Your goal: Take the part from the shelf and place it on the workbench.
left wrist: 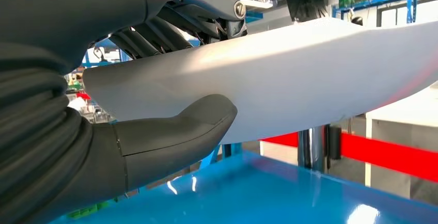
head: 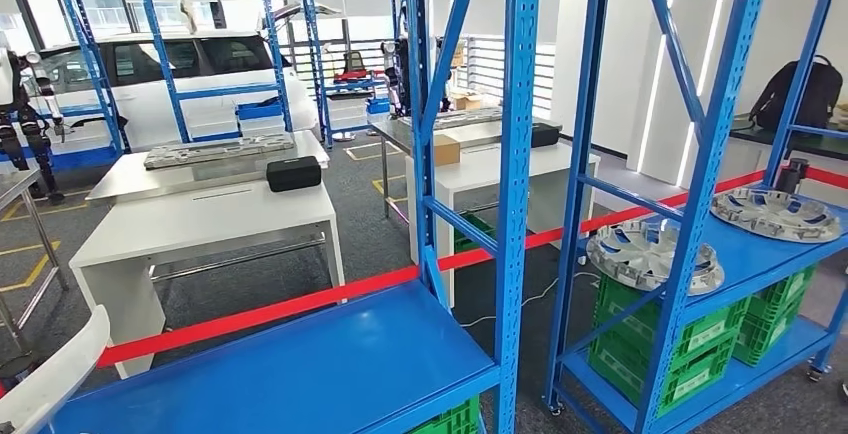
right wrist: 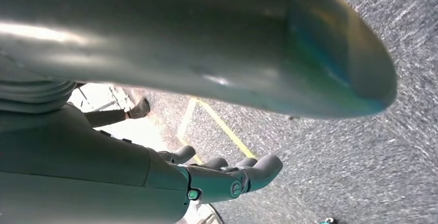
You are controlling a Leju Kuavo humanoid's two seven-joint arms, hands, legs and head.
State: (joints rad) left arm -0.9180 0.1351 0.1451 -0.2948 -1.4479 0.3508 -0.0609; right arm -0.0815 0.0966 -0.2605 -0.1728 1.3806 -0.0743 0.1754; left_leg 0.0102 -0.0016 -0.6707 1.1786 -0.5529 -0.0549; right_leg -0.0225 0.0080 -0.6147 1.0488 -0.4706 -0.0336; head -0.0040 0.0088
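Head view, part: white curved part (head: 50, 374) at near left edge, above the blue shelf (head: 330, 364).
Head view, surroundings: red barrier tape (head: 300, 304) beyond the shelf; white bench (head: 200, 224) farther left with a black box (head: 293, 173); silver wheel covers (head: 650, 254) on the right shelf.
Left wrist view: left robot hand (left wrist: 170, 79) clamped on the part (left wrist: 310, 74), thumb under, dark fingers (left wrist: 155, 35) over, above the shelf surface (left wrist: 268, 193).
Right wrist view: right robot hand (right wrist: 227, 177) holds nothing, fingers loosely extended over grey floor (right wrist: 361, 172).

Blue shelf (head: 330, 364) lies bare ahead — blue uprights (head: 518, 184) and a red barrier tape (head: 300, 304) stand before the white tabletop (head: 200, 219).
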